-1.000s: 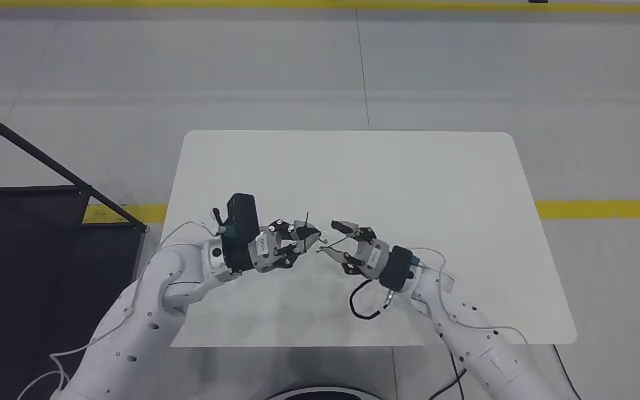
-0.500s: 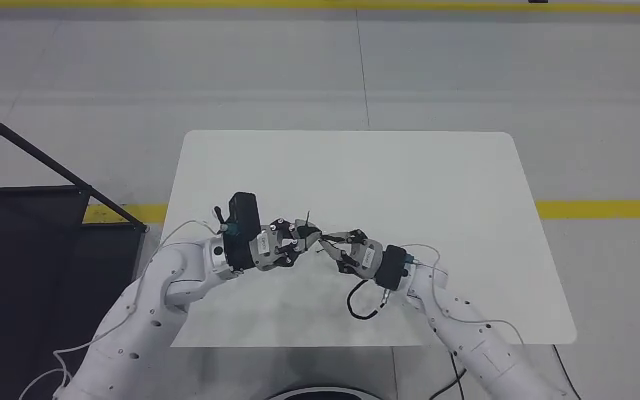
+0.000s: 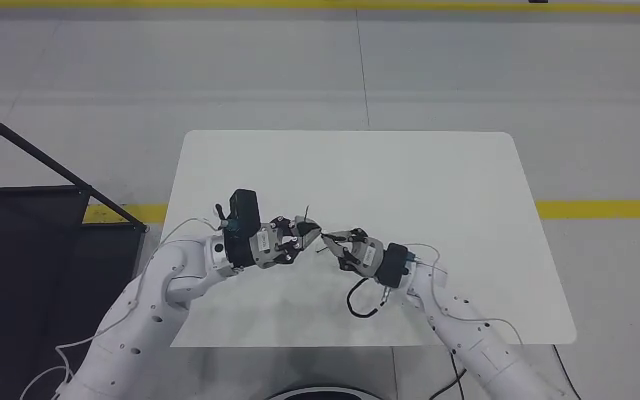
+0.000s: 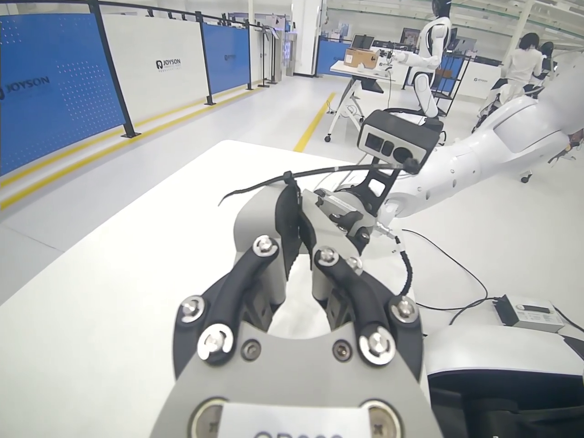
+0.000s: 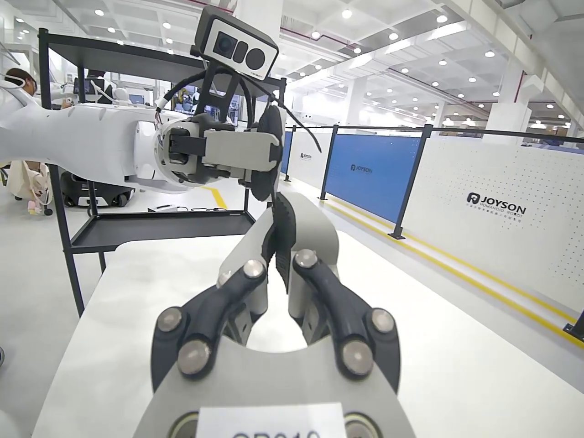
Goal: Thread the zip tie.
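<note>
Threading now: thin black plastic zip tie (image 4: 287,178) pinched by right tool as left tool (image 3: 308,236) opens, mid-frame. Next needs left tool to let go fully.

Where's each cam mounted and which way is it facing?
Top view: above the arms, looking down at the table; both arms meet over it.
Left wrist view: on the left wrist, looking along its own jaws toward the right arm.
Right wrist view: on the right wrist, looking along its own jaws toward the left arm.
Shared: both wrist views show the zip tie.
</note>
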